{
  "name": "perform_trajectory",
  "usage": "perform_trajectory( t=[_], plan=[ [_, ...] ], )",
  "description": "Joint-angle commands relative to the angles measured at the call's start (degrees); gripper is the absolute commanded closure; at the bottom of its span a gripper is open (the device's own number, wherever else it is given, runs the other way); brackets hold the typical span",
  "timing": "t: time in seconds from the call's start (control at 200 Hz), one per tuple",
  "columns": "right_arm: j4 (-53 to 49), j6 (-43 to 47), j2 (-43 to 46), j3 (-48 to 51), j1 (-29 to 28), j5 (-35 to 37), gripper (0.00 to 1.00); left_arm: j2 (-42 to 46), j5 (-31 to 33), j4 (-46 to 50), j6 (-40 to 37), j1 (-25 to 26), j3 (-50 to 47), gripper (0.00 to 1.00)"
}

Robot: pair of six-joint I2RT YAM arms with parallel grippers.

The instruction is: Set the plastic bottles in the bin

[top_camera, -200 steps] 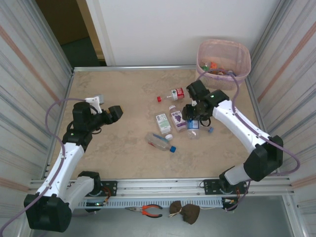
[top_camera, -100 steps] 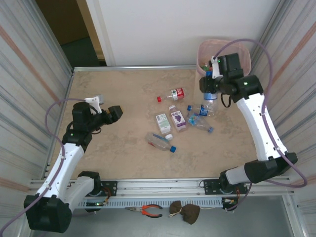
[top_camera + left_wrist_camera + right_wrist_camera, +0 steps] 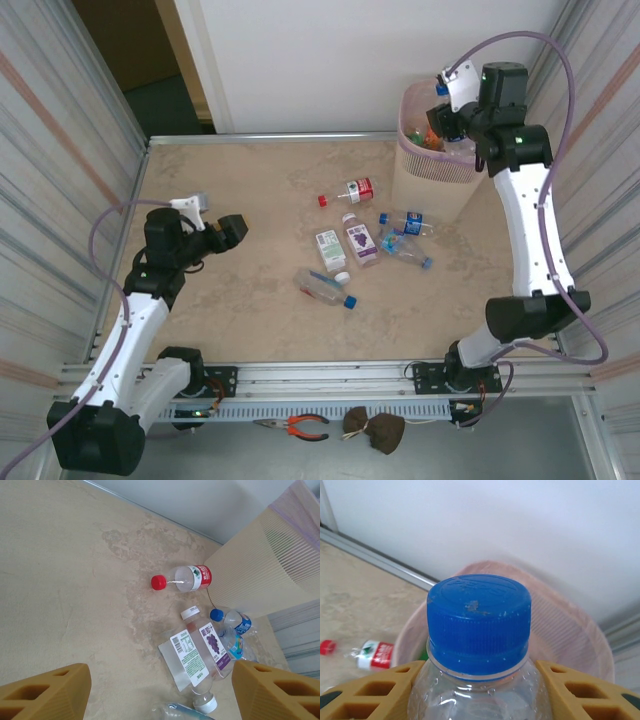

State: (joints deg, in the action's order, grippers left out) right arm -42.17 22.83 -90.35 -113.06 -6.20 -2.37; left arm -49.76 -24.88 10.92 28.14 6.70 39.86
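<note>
1. Spanning the whole workspace, the table [image 3: 250,190] has six loose bottles lying near its middle, so most of the job is left.
2. The bin [image 3: 425,185] stands in the far right corner with several bottles already inside. It looks light; a knock from the arm could shove or tip it.
3. The right gripper [image 3: 477,700] pinches a clear bottle [image 3: 478,625] with a blue cap just below the neck, above the bin's rim. Letting go too near the rim could bounce the bottle out onto the table.
4. The left gripper [image 3: 235,230] hangs with jaws apart and nothing between them, well left of the pile.
5. The red-capped bottle [image 3: 350,191] lies nearest the bin; round and on its side, it may roll from a poorly centred grasp. The rest are bunched together, so fingers may catch two at once.
</note>
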Motion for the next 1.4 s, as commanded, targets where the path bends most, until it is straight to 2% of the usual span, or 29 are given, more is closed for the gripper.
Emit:
perform_trajectory(
  t=[0.0,0.245,0.566,0.837,1.162,1.398],
  plan=[
    [7.7,11.0,-3.16,-1.12,1.75,-3.61,0.55,0.11,-0.3,-0.23,-0.17,-0.43,2.28,0.26],
    [9.65,25.66,-10.69,-4.58,5.37,-10.38,0.54,-2.6,-1.69,-2.77,1.55,-0.42,2.22,0.26],
    [13.49,33.31,-19.47,-8.53,9.51,-15.03,0.54,-6.82,-2.68,-3.89,1.64,-0.37,4.21,0.26],
    [13.8,36.4,-26.26,-12.08,11.73,-17.96,0.54,-7.19,-2.73,-3.03,1.99,-0.33,4.6,0.27],
    [15.54,38.68,-30.07,-6.9,13.22,-17.57,0.53,-3.87,-0.94,-0.66,2.2,-0.41,2.99,0.27],
    [15.01,38.79,-32.69,-4.21,13.76,-17.5,0.4,-3.42,-0.92,-0.11,2.36,-0.38,2.78,0.27]
  ],
)
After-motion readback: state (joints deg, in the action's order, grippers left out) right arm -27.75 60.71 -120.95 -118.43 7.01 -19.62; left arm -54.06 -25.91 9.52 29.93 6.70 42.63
